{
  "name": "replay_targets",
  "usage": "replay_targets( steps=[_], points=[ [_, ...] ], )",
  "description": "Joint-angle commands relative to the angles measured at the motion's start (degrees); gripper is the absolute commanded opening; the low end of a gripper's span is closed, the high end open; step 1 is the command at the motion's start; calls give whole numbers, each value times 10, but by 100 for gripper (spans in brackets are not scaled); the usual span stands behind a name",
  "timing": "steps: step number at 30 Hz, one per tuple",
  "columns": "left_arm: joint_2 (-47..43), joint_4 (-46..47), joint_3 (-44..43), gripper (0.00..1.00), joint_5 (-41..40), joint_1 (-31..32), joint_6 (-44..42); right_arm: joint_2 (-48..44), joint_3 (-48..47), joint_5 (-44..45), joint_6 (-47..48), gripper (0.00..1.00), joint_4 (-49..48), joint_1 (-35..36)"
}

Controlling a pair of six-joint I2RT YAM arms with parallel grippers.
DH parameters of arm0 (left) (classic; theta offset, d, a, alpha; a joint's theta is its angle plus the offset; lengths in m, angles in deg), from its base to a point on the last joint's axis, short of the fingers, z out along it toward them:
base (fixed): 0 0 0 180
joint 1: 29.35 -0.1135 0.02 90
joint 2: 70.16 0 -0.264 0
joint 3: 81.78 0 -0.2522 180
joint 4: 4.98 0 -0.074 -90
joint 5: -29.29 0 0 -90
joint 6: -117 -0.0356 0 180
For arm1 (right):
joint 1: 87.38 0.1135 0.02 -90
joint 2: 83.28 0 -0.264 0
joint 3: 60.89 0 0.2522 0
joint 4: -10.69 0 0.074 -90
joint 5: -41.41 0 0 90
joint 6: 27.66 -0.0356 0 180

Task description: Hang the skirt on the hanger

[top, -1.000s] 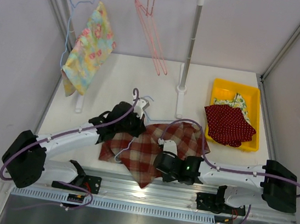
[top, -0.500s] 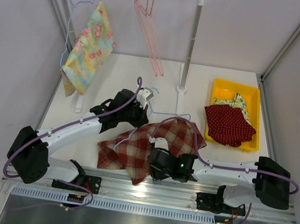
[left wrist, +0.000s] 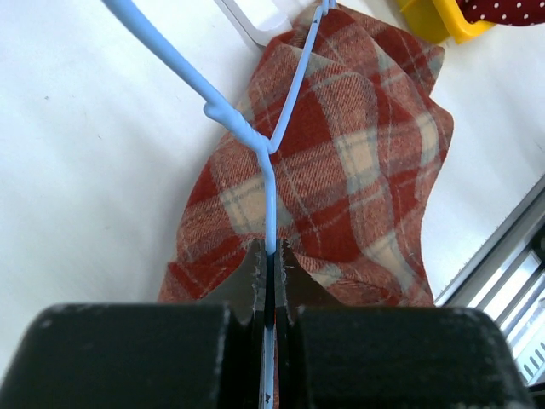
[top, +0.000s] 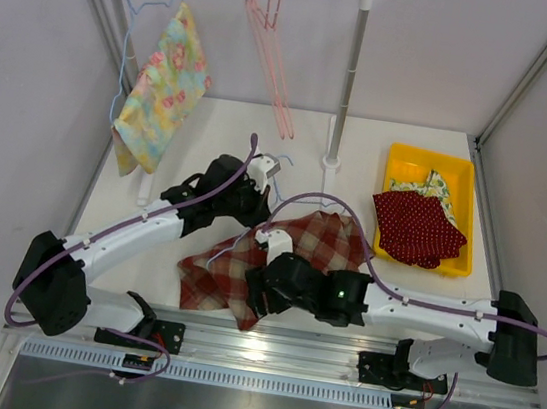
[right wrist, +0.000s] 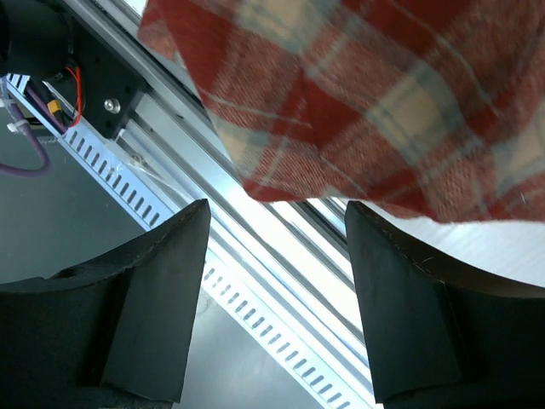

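The red and cream plaid fabric skirt [top: 329, 244] lies crumpled on the white table [top: 212, 136], near its front edge, between the two arms. Its near-left corner reaches almost to the metal rail. The left gripper [left wrist: 269, 251] is pressed together on the straight stem of the light blue wire hanger [left wrist: 271, 183], pinching it just below the twisted neck. The hanger's near part runs over the skirt's far-left edge.

The right gripper [right wrist: 277, 213] hovers low over the skirt's near-left part with its fingers [right wrist: 162, 298] spread wide. Nothing sits between them, and the cloth's hem shows just beyond the fingertips.

The skirt looks light, soft and floppy, so it will likely sag and fold wherever it is lifted and give no support of its own. A pinch on a single layer at the hem or waistband edge seems the best hold, so the opening can be drawn over one hanger arm. The thin wire is smooth, and the cloth may slide off if it is draped unevenly.
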Motion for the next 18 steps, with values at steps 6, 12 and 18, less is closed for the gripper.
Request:
replay_targets(
  steps=[6, 12, 18],
  points=[
    [-12, 4, -43, 0, 23, -6, -17, 155, -145, 117, 59, 79, 12, 80],
    [-2, -7, -66, 0, 32, -6, -20, 243, -174, 158, 56, 80, 18, 84],
    [-4, -17, -73, 0, 31, -6, -24, 276, -198, 244, 48, 41, 34, 86]
  ],
)
